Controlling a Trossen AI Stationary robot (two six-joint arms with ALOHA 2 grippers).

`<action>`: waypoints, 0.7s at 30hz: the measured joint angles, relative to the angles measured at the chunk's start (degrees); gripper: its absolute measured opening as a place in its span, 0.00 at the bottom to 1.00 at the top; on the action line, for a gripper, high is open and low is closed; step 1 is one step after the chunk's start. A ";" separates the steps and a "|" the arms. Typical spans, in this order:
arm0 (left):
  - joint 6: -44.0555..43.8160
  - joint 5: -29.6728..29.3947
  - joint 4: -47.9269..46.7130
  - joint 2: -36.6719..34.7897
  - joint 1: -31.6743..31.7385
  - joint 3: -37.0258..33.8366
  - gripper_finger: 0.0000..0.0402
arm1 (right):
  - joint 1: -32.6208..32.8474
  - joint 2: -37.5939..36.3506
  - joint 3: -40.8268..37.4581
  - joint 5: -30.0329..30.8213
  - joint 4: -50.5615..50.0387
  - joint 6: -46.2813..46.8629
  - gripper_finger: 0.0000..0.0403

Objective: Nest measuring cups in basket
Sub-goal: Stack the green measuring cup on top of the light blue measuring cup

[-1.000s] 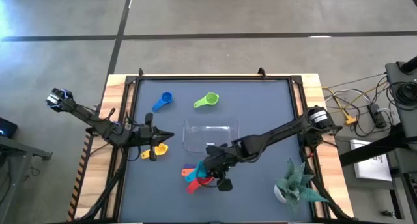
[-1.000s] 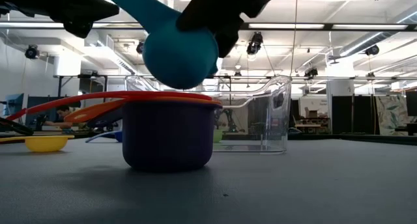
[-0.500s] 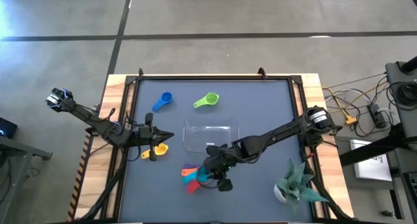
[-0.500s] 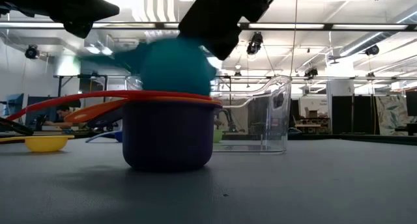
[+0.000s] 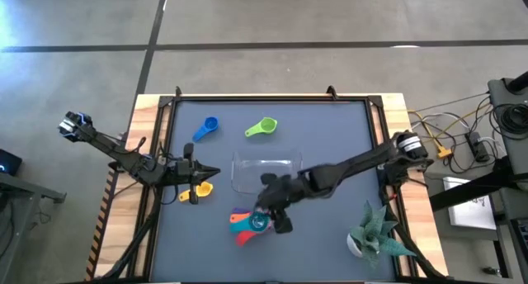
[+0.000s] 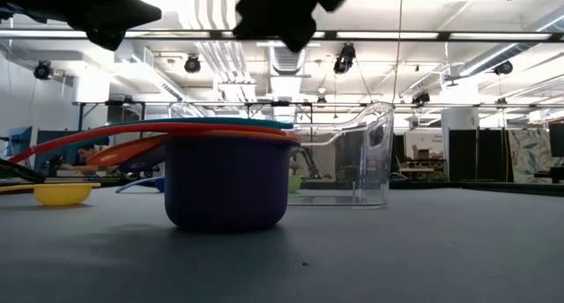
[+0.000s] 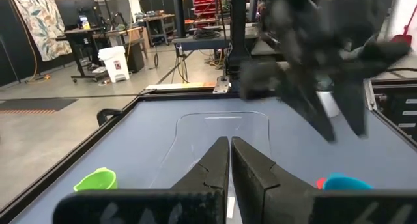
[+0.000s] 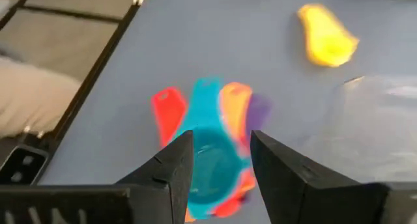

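Plastic cups, seven in graded sizes. A stack sits lower centre of the high view, on the mat and outside the basket: purple cup at the base, then orange and red, with the light blue cup seated on top; handles fan toward the lower left.

Loose cups: yellow at centre left, dark blue and green in the upper half of the mat, both above the basket. All three stand well apart from the stack.

Basket: clear, at mid-frame, nothing visible inside it.

Right gripper: just above and to the right of the stack, fingers parted and gripping nothing, the light blue cup showing between them in its wrist view.

Left gripper: at centre left, just above the yellow cup, fingers closed together with nothing between them.

Relation governing the next move, by judgement: yellow lies far left of the right gripper, with the left gripper almost over it, so the left arm is nearer. The stack's handles point lower left, away from the basket.
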 joint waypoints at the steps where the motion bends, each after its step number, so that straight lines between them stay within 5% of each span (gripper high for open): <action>1: 0.09 0.00 0.00 -0.02 -0.01 0.00 0.00 | -1.19 -0.95 -0.12 -0.08 0.01 -0.57 0.34; 15: -0.11 -5.13 -0.22 0.02 0.28 0.00 0.00 | -19.22 -12.27 -9.70 -0.86 -1.65 -2.69 0.25; 21: 1.62 -5.39 -5.77 -0.64 5.16 3.04 0.00 | -19.90 -19.37 -18.63 -4.11 5.23 1.64 0.20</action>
